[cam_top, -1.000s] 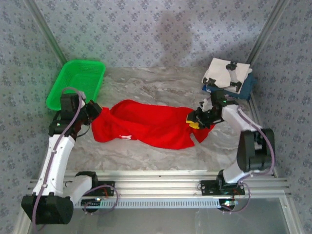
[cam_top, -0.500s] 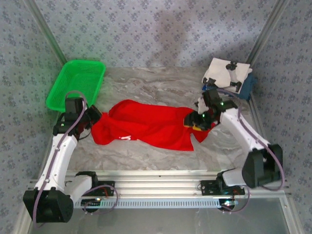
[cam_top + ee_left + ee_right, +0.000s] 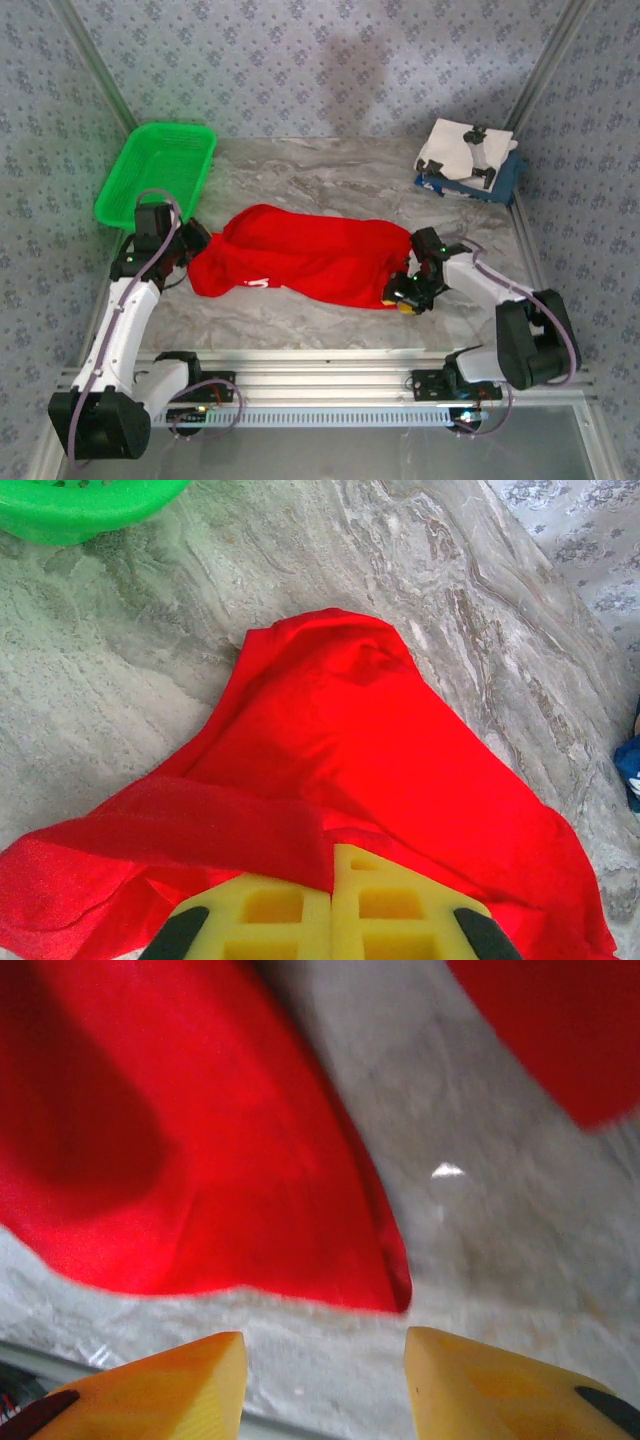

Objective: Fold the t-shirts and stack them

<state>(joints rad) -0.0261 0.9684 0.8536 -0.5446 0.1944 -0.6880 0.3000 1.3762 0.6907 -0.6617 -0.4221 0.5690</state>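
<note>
Top external, red tee point(image 3: 310, 262): laid crumpled across the middle of the marble desk point(image 3: 330, 180), stretched from left to right, with a little white lettering seen near its left end.
Left pincer point(image 3: 192, 243): set at the left end of the red tee. In the left wrist view the yellow fingers point(image 3: 270, 910) are pressed together, and a fold of the red cloth is clamped between them.
Right pincer point(image 3: 404, 296): held low at the near right corner of the red tee. In the right wrist view its fingers are spread apart over bare desk, nothing is gripped, and the cloth's edge is seen just beyond the tips.
White tee point(image 3: 462, 143): folded and stacked on the dark blue tee point(image 3: 506, 176) at the far right corner, well apart from the red tee.
Green basket point(image 3: 160, 165): placed at the far left corner of the desk.
</note>
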